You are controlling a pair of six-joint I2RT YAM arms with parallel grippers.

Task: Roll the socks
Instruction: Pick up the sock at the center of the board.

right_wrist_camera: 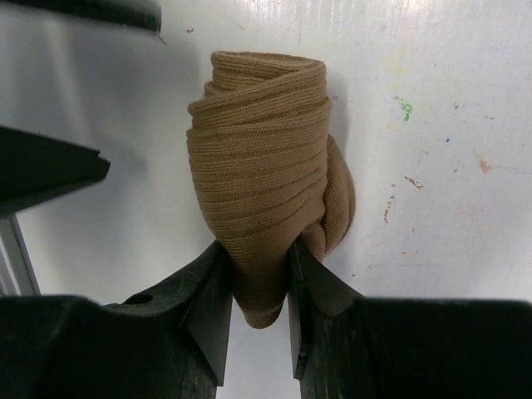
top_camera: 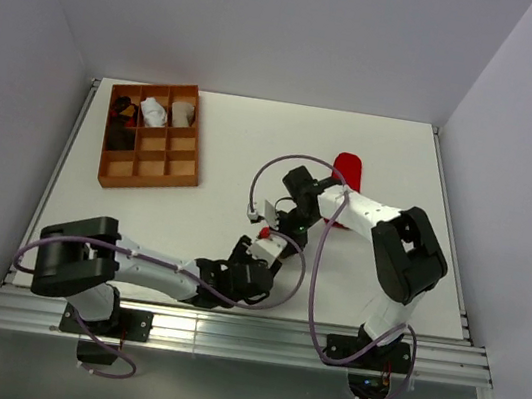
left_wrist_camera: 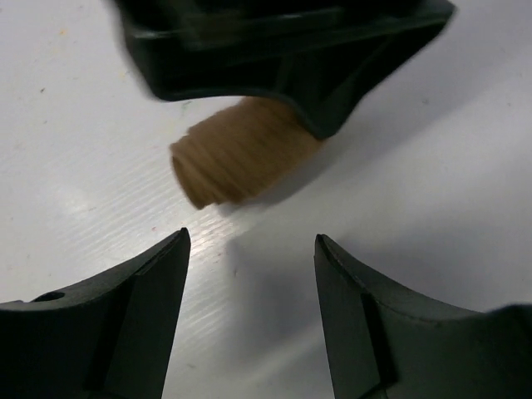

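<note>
while the tan sock [right_wrist_camera: 262, 208] is already wound into a tight roll, it is not yet let go: the right gripper [right_wrist_camera: 258, 253] is clamped on the roll's near end, and the coil stands out ahead of its fingertips, resting on the white table [right_wrist_camera: 432, 249]. the left gripper [left_wrist_camera: 251, 239] has its jaws wide apart with nothing between them. the roll lies just ahead of its fingertips, apart from them, partly under the right gripper's dark fingers.

by my reading, one sock of the three is done apart from being released or put away. the red sock [top_camera: 349, 164] lies on the table beyond the right arm's wrist, partly hidden by the arm and well apart from both grippers. it looks unrolled, so it is left to do. i cannot find a dark brown sock on the open table, so i cannot tell where it stands.

the wooden divider tray [top_camera: 147, 181] sits far ahead and to the left of the left gripper, well apart from both tools. its far row is filled: a dark bundle [top_camera: 121, 111] in the left compartment, a white bundle [top_camera: 152, 113] in the middle one and a pale bundle [top_camera: 182, 111] in the right one. the second row has a dark bundle at its left, and the other nearer compartments look empty from above. that the tan roll may go into one of them is only a guess.
</note>
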